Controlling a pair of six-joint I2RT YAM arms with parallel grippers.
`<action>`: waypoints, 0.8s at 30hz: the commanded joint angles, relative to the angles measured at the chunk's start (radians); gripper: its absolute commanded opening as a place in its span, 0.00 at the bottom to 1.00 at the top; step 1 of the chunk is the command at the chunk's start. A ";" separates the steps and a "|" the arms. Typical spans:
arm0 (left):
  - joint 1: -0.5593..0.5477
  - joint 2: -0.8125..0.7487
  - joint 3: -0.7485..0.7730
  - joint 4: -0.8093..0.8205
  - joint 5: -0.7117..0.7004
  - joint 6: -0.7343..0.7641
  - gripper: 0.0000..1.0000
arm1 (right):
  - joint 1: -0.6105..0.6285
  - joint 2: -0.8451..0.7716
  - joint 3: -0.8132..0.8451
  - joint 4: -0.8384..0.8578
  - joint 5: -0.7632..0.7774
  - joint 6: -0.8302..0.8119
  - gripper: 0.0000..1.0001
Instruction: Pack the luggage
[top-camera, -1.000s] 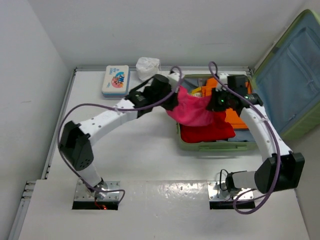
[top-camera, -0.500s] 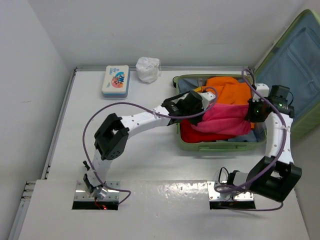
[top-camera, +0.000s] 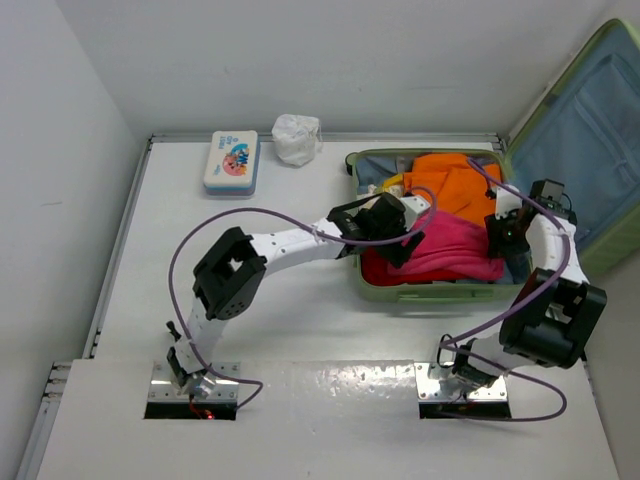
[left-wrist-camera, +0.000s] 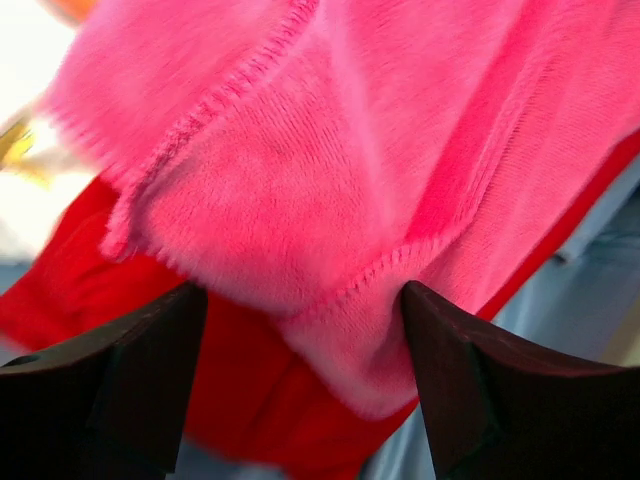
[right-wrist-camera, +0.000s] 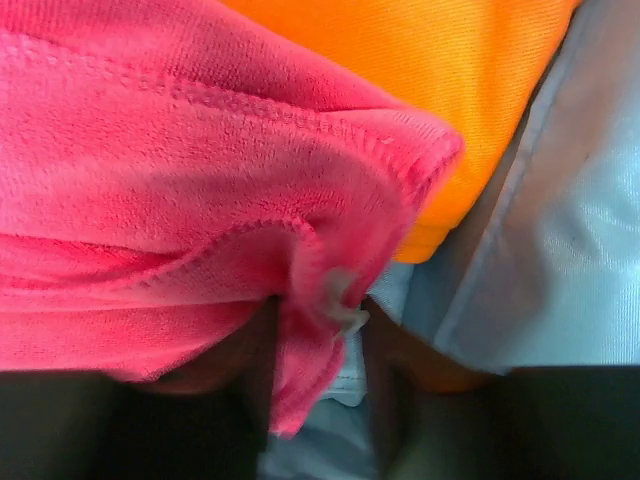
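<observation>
The luggage (top-camera: 430, 293), a light-green hard shell with its lid (top-camera: 580, 150) standing open to the right, lies at the table's far right. Inside it, a pink cloth (top-camera: 455, 245) is spread over a red cloth (top-camera: 385, 268) and an orange cloth (top-camera: 450, 180). My left gripper (top-camera: 412, 238) hovers at the pink cloth's left end, jaws wide open; a corner of the pink cloth (left-wrist-camera: 350, 170) droops between them, untouched, above the red cloth (left-wrist-camera: 240, 400). My right gripper (top-camera: 503, 235) is at the right end, parted, with the pink hem (right-wrist-camera: 320, 300) hanging loose between its fingers (right-wrist-camera: 400, 420).
A white-and-blue printed box (top-camera: 231, 162) and a crumpled white bag (top-camera: 297, 138) sit at the table's back edge. The light blue lining (right-wrist-camera: 560, 250) of the case shows beside the orange cloth (right-wrist-camera: 400, 60). Walls close in the table (top-camera: 280, 330) at the left and back.
Both arms swung the pink cloth from above the case's left rim down into the case and stretched it flat. Both grippers, shut on it before, have now opened.
</observation>
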 joint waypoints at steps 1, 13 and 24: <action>0.088 -0.189 -0.036 0.061 -0.004 -0.038 0.81 | 0.029 -0.020 0.040 0.026 0.054 -0.017 0.40; 0.477 0.033 0.441 -0.103 -0.160 0.126 0.76 | 0.180 -0.172 0.258 -0.025 -0.035 0.256 0.65; 0.612 0.422 0.671 0.084 -0.203 0.179 0.78 | 0.254 -0.163 0.208 -0.034 -0.037 0.332 0.65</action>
